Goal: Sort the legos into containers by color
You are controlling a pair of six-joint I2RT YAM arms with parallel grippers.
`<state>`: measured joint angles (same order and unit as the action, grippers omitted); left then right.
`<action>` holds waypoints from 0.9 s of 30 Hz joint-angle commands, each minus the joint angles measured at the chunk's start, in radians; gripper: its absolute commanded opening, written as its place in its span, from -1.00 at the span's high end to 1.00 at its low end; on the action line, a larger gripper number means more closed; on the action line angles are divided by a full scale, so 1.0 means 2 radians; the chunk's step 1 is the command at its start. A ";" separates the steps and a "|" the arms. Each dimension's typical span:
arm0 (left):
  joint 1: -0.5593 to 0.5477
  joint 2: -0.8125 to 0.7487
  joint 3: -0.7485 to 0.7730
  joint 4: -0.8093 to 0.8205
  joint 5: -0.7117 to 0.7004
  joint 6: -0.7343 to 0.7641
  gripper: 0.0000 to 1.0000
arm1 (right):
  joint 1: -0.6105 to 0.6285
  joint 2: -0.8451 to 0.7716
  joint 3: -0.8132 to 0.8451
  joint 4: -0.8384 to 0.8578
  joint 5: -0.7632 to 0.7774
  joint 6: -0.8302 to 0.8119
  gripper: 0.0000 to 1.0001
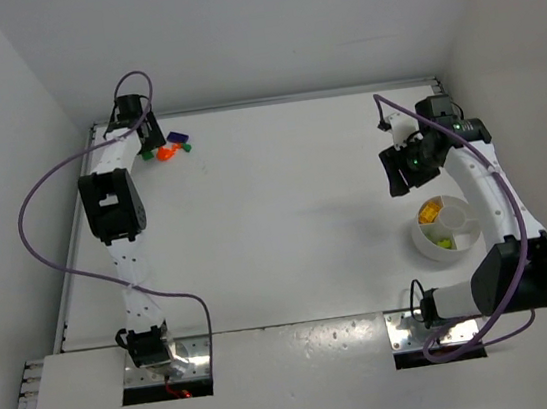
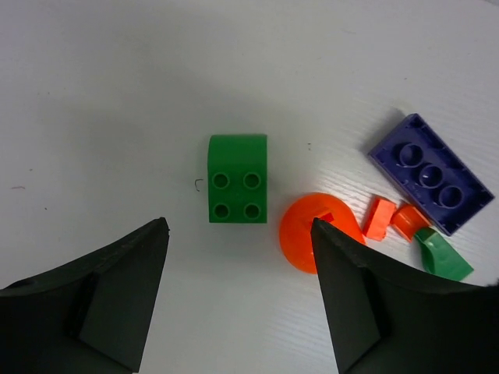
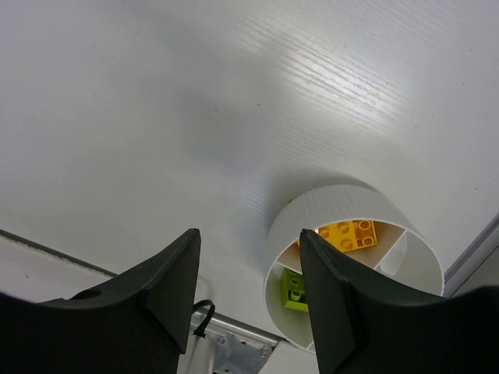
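gripper, left (image 2: 238,227): hanging over the far left corner of the white table (image 1: 285,213), fingers standing apart and clasping nothing.

green brick (image 2: 237,178), four studs, one end rounded: lying flat just ahead of the gap between those fingers, touching neither.

orange round piece (image 2: 296,234): lying just right of the green brick, apart from it; its right part is showing behind the right fingertip in the wrist view, and contact cannot be told.

small orange piece (image 2: 380,218) and second small orange piece (image 2: 408,220): lying side by side between the round piece and the purple brick.

purple brick (image 2: 429,173), three underside tubes showing: lying flat and skewed at the right of the cluster.

small green piece (image 2: 443,255): lying just beside the purple brick, near the right finger.

gripper, right (image 3: 248,234): hovering over the table near its right edge, jaws standing apart, holding nothing.

round white dish (image 3: 335,204), divided into compartments: sitting on the table just beside the right gripper, on the arm-base side.

yellow-orange brick (image 3: 349,233): lying in one compartment.

lime-green brick (image 3: 293,287): lying in the neighbouring compartment, across a divider.
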<state>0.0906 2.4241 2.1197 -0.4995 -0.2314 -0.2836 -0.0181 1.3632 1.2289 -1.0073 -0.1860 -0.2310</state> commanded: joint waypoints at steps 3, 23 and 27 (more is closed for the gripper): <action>0.001 0.016 0.025 0.012 -0.028 -0.018 -0.58 | -0.003 -0.013 -0.005 0.014 0.000 0.007 -0.09; 0.016 0.030 0.011 0.007 -0.014 -0.023 -0.21 | -0.003 -0.013 -0.010 0.014 0.000 0.007 -0.09; 0.016 0.034 0.006 0.007 -0.014 -0.018 -0.11 | -0.003 -0.013 -0.010 0.018 -0.005 0.012 -0.09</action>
<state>0.1131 2.4821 2.1372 -0.4915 -0.2657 -0.3264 -0.0181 1.3621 1.2118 -0.9993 -0.1860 -0.2272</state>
